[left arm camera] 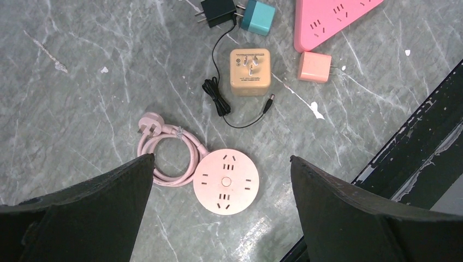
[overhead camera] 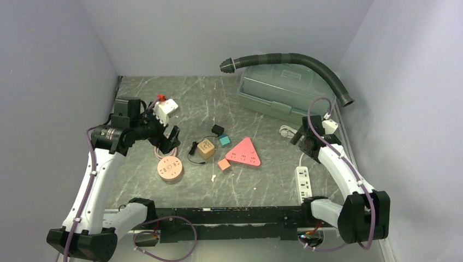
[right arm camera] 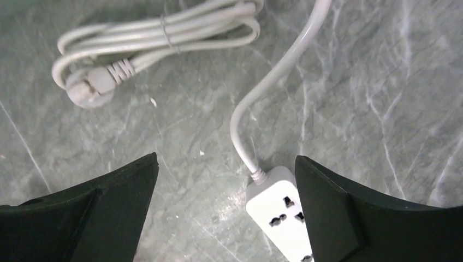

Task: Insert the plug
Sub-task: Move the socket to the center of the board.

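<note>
My left gripper hangs open above a round pink socket, whose pink cord ends in a plug beside it. Beyond it lie a tan cube adapter with prongs up, a small pink plug, a black adapter, a teal cube and a pink triangular strip. My right gripper is open over the cable end of a white power strip. Its white plug lies apart with the coiled cord. Neither gripper holds anything.
A grey-green lidded bin stands at the back right with a black corrugated hose arching over it. A black rail runs along the near edge. Walls close in on both sides.
</note>
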`<state>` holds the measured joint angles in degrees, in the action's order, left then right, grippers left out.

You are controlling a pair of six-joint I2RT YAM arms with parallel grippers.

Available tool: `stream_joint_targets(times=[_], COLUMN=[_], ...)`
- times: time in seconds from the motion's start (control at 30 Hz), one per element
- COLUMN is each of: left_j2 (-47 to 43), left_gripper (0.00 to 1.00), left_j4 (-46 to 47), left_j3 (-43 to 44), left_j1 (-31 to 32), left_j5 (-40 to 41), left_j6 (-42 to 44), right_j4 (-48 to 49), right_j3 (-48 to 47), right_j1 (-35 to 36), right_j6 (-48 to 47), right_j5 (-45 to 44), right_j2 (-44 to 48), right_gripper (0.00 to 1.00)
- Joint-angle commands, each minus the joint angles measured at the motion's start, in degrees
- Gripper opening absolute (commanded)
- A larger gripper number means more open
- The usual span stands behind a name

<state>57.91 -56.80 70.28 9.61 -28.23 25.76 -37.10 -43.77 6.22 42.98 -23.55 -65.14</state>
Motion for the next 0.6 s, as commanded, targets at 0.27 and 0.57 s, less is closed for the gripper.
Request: stream_joint_targets(times=[0.27, 0.57], left_j2=[-2.9, -3.0], left_gripper=[1.0, 1.0], left_j4=[1.6, 1.6], left_j3=[1.5, 2.3], left_j1=[0.2, 0.2], left_j5=[1.3, 1.6], left_j6=[-1.1, -1.3], right_j4=[-5.5, -5.8], right_j3=[2.3, 2.2], right_j1=[2.9, 11.8], right_j6=[-4.8, 0.1], right_j5=[9.8, 12.1], right_j2=[-7.6, -12.0], right_gripper=[1.0, 1.0])
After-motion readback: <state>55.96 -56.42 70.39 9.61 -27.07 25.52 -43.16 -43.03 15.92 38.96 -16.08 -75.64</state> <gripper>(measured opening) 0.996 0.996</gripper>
